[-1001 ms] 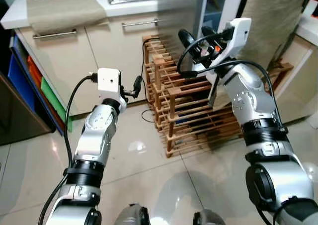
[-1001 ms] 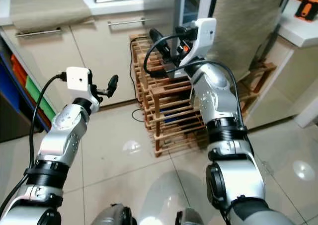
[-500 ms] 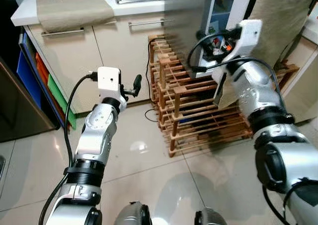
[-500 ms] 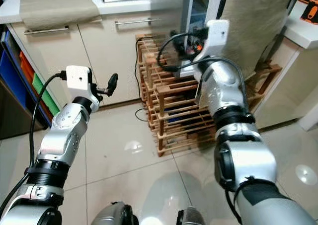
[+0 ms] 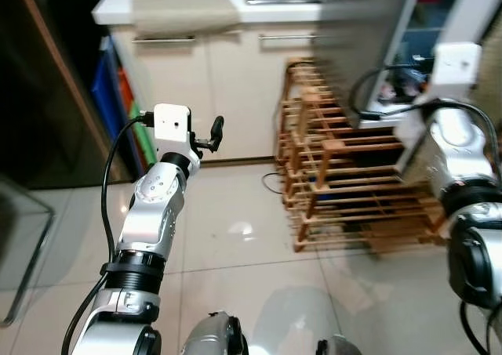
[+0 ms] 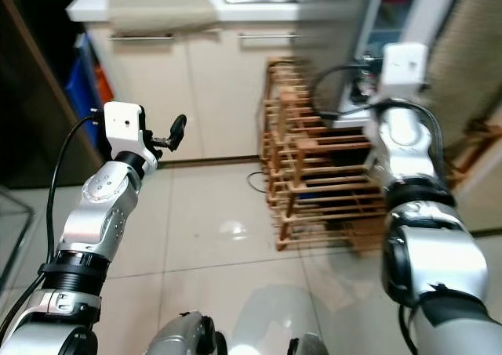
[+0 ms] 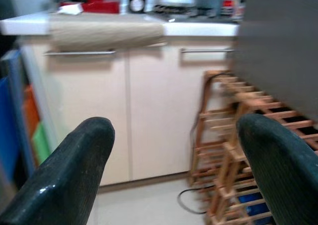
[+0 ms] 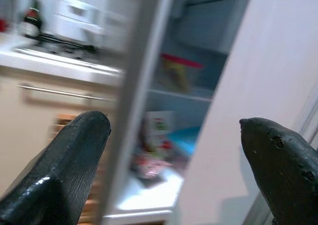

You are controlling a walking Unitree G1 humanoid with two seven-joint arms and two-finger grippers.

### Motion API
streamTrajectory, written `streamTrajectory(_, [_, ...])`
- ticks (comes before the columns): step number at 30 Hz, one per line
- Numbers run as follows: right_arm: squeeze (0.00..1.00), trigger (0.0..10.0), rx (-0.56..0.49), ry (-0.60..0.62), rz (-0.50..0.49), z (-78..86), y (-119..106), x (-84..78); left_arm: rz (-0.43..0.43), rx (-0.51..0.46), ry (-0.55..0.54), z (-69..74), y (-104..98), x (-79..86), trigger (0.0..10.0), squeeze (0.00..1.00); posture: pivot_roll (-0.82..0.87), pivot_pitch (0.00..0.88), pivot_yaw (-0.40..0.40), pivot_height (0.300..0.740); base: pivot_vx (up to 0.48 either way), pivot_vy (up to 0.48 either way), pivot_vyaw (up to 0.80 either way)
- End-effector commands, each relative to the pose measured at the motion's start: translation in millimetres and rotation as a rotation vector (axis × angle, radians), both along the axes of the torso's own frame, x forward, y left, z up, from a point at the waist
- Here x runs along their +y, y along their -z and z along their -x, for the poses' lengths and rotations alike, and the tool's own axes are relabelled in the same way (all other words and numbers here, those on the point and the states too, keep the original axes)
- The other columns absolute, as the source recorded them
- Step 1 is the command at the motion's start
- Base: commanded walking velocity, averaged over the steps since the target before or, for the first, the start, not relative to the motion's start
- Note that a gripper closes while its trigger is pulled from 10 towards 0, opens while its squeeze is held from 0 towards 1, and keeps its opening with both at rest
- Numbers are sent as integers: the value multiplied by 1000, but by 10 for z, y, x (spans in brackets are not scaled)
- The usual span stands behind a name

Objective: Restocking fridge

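The fridge, a tall grey slab blurred in the head views, stands partly open beside the cream kitchen cabinets (image 5: pixel 212 81), and the right wrist view looks past its edge to lit fridge shelves (image 8: pixel 184 93) carrying a few packages. Below the fridge sits a slatted wooden rack (image 5: pixel 353 182) on the tiled floor (image 5: pixel 235 237). The right gripper (image 8: pixel 174 150) is at the door's edge, fingers spread wide and empty, with the edge between them. The left gripper (image 7: pixel 174 150) is raised over the floor, fingers parted, holding nothing. The risk I see: the door or the right arm could knock the rack just under it, and with the views blurred the fingers could miss the door's edge.
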State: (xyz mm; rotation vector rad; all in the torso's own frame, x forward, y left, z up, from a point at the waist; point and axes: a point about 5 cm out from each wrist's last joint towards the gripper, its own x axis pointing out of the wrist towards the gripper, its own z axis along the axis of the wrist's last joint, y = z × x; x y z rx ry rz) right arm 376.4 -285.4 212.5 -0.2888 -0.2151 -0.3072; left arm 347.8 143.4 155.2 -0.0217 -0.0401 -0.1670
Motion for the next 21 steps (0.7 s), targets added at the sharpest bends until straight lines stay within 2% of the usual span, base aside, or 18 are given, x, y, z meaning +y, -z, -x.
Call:
streamTrajectory(1, [0,10000,-158,94,41,102,-329,-199,-7,-6,23,-12,-30,-33,10000,0,-115,0,63,697,0,0,0])
streamTrajectory(4, [0,10000,-176,80,58,160,-241,-132,-7,0,36,-14,-23,-55,10000,0,-128,0,72,697,0,0,0])
streamTrajectory(5, [0,10000,-180,38,55,198,-129,7,-9,4,53,-11,-10,-90,10000,0,-135,0,73,697,0,0,0])
streamTrajectory(9, [0,10000,-174,-28,30,232,50,282,-12,4,65,-14,-7,-120,10000,0,-143,0,73,697,0,0,0])
streamTrajectory(10, [0,10000,-174,-28,30,232,50,282,-12,4,65,-14,-7,-120,10000,0,-143,0,73,697,0,0,0])
streamTrajectory(12, [0,10000,-158,-112,5,256,167,511,-18,0,68,-16,-13,-128,10000,0,-138,0,67,697,0,0,0])
streamTrajectory(13, [0,10000,-158,-112,5,256,167,511,-18,0,68,-16,-13,-128,10000,0,-138,0,67,697,0,0,0])
streamTrajectory(15, [0,10000,-145,-209,14,272,208,686,-15,1,67,-11,-9,-124,10000,0,-138,0,68,697,0,0,0])
streamTrajectory(18, [0,10000,-129,-206,10,246,208,672,-13,3,68,-4,0,-132,10000,0,-132,0,64,697,0,0,0])
streamTrajectory(21, [0,10000,-154,-182,-52,245,117,607,-11,-23,99,38,-21,-148,10000,0,-119,0,53,697,0,0,0])
